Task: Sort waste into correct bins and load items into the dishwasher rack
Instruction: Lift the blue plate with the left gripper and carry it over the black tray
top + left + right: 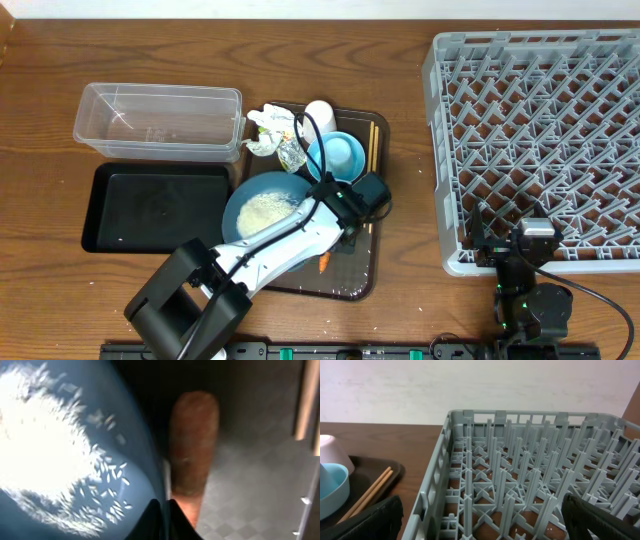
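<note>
left gripper (165,512) pressed together at the rim of the blue plate (130,410) of rice (45,435), just beside the carrot (192,445) on the brown tray (365,272), right gripper (480,520) spread wide at the near edge of the grey rack (437,475) on the table (400,60)

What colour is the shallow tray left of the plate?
The tray is black; clearest in the overhead view.
</note>
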Controlling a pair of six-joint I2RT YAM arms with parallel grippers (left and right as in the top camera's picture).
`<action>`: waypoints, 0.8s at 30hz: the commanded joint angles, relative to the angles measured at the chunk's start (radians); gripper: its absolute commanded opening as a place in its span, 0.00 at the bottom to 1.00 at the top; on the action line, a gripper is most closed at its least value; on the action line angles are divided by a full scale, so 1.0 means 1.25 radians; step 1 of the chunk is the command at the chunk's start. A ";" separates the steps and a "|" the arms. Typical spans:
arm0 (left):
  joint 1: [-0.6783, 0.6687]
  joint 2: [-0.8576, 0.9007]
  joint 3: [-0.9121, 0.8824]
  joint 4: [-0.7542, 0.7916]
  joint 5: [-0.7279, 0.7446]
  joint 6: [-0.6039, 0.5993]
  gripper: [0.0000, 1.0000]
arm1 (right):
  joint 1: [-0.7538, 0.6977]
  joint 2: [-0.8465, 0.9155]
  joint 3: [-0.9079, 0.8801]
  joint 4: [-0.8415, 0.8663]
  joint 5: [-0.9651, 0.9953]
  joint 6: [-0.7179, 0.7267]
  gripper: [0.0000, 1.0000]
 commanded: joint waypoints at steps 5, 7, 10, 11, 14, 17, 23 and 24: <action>0.003 -0.023 0.037 -0.036 -0.022 -0.010 0.06 | -0.002 -0.004 -0.001 -0.003 0.000 -0.006 0.99; 0.003 -0.043 0.037 -0.036 -0.022 -0.010 0.06 | -0.002 -0.004 -0.001 -0.003 0.000 -0.006 0.99; 0.003 -0.090 0.037 -0.036 -0.023 -0.010 0.06 | -0.002 -0.004 -0.001 -0.003 0.000 -0.006 0.99; 0.003 -0.102 0.037 -0.037 -0.024 -0.010 0.06 | -0.002 -0.004 -0.001 -0.003 0.000 -0.006 0.99; 0.003 -0.154 0.037 -0.037 -0.025 -0.010 0.06 | -0.002 -0.004 -0.001 -0.003 0.000 -0.006 0.99; 0.004 -0.213 0.037 -0.039 -0.026 -0.010 0.06 | -0.002 -0.004 -0.001 -0.003 0.000 -0.006 0.99; 0.022 -0.304 0.037 -0.057 -0.052 -0.002 0.06 | -0.002 -0.004 -0.001 -0.003 0.000 -0.006 0.99; 0.031 -0.316 0.037 -0.057 -0.052 0.004 0.06 | -0.002 -0.004 -0.001 -0.003 0.000 -0.006 0.99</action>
